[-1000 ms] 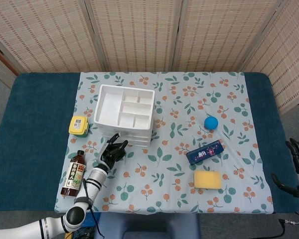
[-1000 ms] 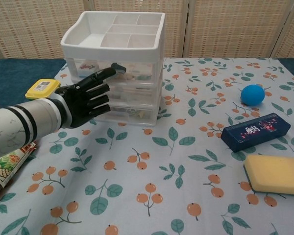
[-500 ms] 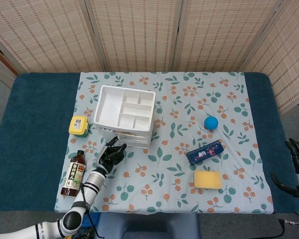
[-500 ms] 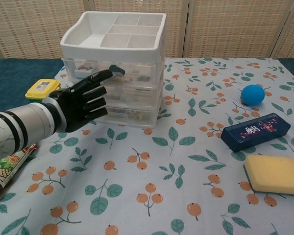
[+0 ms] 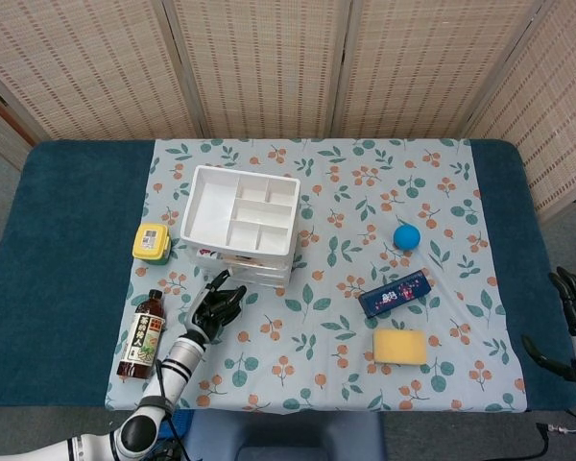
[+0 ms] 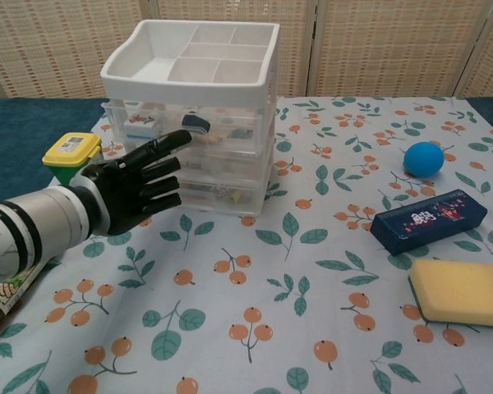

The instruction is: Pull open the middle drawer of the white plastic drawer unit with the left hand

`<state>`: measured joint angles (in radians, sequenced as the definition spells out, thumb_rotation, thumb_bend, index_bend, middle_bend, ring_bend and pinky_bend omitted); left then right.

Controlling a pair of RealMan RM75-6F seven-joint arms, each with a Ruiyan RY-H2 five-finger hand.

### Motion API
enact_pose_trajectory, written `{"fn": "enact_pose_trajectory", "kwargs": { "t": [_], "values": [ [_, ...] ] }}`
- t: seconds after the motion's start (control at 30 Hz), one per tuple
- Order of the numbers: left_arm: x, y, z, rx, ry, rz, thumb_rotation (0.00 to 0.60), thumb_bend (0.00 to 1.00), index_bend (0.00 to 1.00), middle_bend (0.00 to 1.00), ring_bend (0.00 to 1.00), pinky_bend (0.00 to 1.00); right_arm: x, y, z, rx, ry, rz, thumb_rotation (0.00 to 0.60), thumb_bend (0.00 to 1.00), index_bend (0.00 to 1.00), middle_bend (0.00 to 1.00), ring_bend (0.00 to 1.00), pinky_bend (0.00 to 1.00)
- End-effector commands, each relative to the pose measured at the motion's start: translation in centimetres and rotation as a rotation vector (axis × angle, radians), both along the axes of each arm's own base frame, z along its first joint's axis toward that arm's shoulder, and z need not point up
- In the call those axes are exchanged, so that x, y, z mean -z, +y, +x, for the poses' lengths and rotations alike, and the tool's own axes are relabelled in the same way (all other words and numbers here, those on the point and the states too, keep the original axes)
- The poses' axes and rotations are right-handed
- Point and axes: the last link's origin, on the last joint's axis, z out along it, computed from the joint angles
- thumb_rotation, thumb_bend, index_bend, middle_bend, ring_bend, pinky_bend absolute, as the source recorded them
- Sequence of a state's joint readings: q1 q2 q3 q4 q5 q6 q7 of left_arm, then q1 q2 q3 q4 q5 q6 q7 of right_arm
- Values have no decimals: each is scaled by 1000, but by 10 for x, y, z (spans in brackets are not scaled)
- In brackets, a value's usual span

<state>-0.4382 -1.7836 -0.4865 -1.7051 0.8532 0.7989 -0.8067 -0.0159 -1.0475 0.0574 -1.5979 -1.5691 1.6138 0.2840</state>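
The white plastic drawer unit (image 5: 238,223) (image 6: 199,90) stands left of centre on the floral cloth, with an open compartment tray on top and three clear drawers below. Its top drawer sticks out past the other two. My left hand (image 6: 136,185) (image 5: 217,305) hovers just in front of the drawers' left side, fingers stretched out and slightly apart, holding nothing. The fingertips (image 6: 177,139) point at the drawer fronts without a clear touch. My right hand (image 5: 574,298) hovers beside the table's near right corner, empty, fingers apart.
A yellow-lidded box (image 5: 152,242) (image 6: 71,148) sits left of the unit. A drink bottle (image 5: 142,333) lies by my left forearm. To the right are a blue ball (image 5: 406,236) (image 6: 424,158), a dark blue box (image 5: 395,293) (image 6: 427,220) and a yellow sponge (image 5: 400,347) (image 6: 465,291).
My left hand has drawn back from the drawer fronts toward the near edge and dropped slightly. The unit's top drawer has slid out toward the near edge; the right hand has not moved.
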Motion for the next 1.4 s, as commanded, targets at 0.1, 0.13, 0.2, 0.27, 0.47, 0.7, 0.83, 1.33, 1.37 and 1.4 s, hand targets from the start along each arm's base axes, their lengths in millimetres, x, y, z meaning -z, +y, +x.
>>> {"fn": "enact_pose_trajectory", "kwargs": {
  "t": [0.1, 0.13, 0.2, 0.27, 0.47, 0.7, 0.83, 1.33, 1.37, 1.4],
  "values": [
    [-2, -7, -4, 4, 44, -2, 600, 278, 14, 907, 980, 1000, 0, 0, -1, 1, -2, 0, 600, 284, 0, 5, 0, 0],
    [-3, -9, -7, -4, 58, 4, 600, 278, 5, 900, 979, 1000, 0, 0, -1, 1, -1, 0, 600, 284, 0, 5, 0, 0],
    [-6, -12, -11, -25, 82, 13, 600, 278, 2, 878, 978, 1000, 0, 0, -1, 1, -1, -1, 600, 284, 0, 5, 0, 0],
    [-9, -16, -12, -35, 105, 10, 600, 279, 15, 859, 977, 1000, 0, 0, -1, 0, 0, 0, 600, 283, 0, 5, 0, 0],
    [-29, -30, -22, 69, 245, 22, 600, 278, 131, 839, 976, 1000, -2, 0, 0, -11, 3, -8, 600, 284, 0, 5, 0, 0],
    [-51, -41, -34, 208, 410, 101, 600, 278, 186, 821, 961, 1000, -3, -1, 1, -18, 4, -14, 600, 284, 0, 5, 0, 0],
    [-70, -41, -38, 309, 539, 187, 600, 278, 200, 818, 961, 1000, -4, 0, 1, -22, 5, -19, 600, 284, 0, 5, 0, 0],
    [-95, -16, -28, 578, 931, 441, 600, 278, 242, 819, 960, 1000, -8, 2, 2, -33, -3, -31, 600, 283, 0, 5, 0, 0],
    [-94, -13, -27, 592, 961, 451, 600, 278, 240, 819, 960, 1000, -8, 2, 2, -31, -4, -31, 600, 283, 0, 5, 0, 0],
    [-93, -11, -27, 598, 982, 459, 600, 278, 239, 819, 960, 1000, -8, 2, 1, -30, -4, -31, 600, 284, 0, 5, 0, 0]
  ]
}}
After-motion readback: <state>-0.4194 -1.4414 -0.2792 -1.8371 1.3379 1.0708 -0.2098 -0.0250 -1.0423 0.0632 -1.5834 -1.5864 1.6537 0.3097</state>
